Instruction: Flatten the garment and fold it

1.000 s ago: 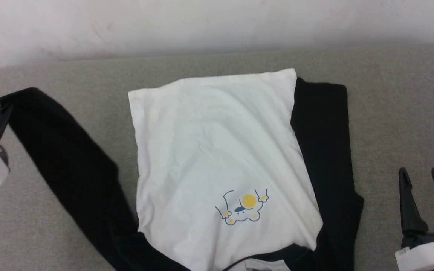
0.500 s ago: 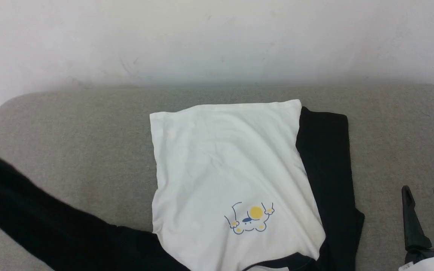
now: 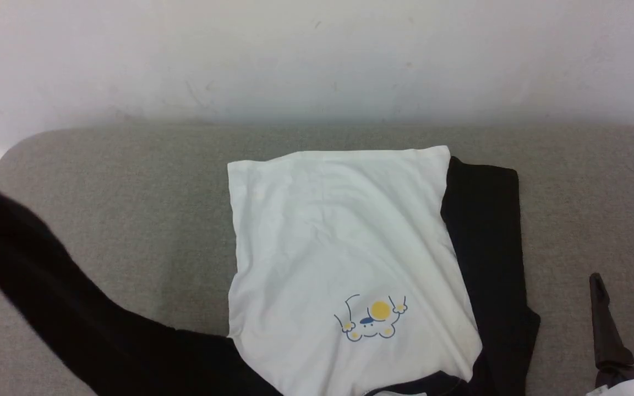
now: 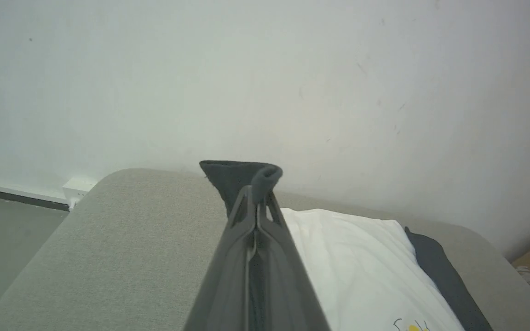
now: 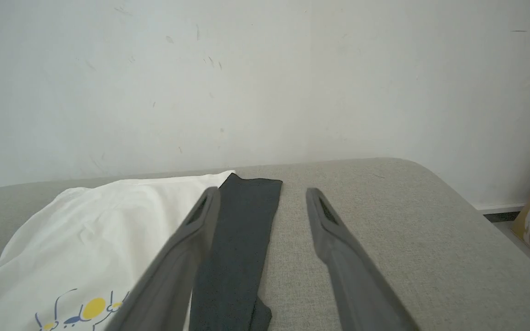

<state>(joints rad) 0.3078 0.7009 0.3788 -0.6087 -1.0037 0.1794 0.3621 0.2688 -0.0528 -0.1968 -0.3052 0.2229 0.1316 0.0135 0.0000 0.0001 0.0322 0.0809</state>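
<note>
The garment [image 3: 344, 247] lies spread on the grey cushion [image 3: 130, 181]. Its white body is fairly flat with a few soft creases, the hem toward the wall [image 3: 317, 55] and the black neckband [image 3: 438, 379] nearest the robot. A small yellow-and-blue print [image 3: 372, 319] sits close to that neckband. One black sleeve [image 3: 487, 247] lies straight along the body's right edge. The other sleeve [image 3: 75, 319] stretches out leftward, its cuff pinched tight in the left gripper [image 4: 256, 193]. The right gripper [image 3: 619, 280] hovers beside the cloth, fingers spread, holding nothing.
</note>
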